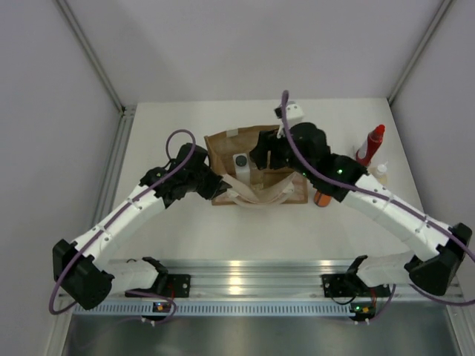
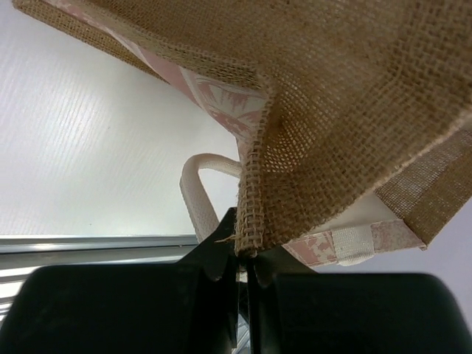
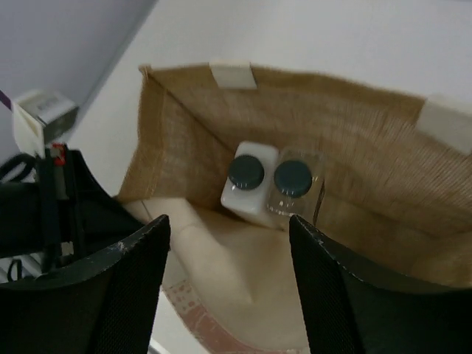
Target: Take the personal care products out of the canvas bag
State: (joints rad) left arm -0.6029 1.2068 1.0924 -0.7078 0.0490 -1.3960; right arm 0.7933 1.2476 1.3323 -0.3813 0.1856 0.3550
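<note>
With the left hand (image 2: 243, 269) clenched on the rim of the canvas bag (image 2: 354, 110), the right hand (image 3: 227, 228) hangs released above the white squarish bottle (image 3: 247, 190) and clear bottle (image 3: 296, 193), which touch side by side inside, so the next move likely calls for a straight descent onto one cap.

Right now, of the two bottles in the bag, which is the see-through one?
The clear bottle, right of the pair in the right wrist view; its neighbour, the white squarish bottle, is opaque.
</note>
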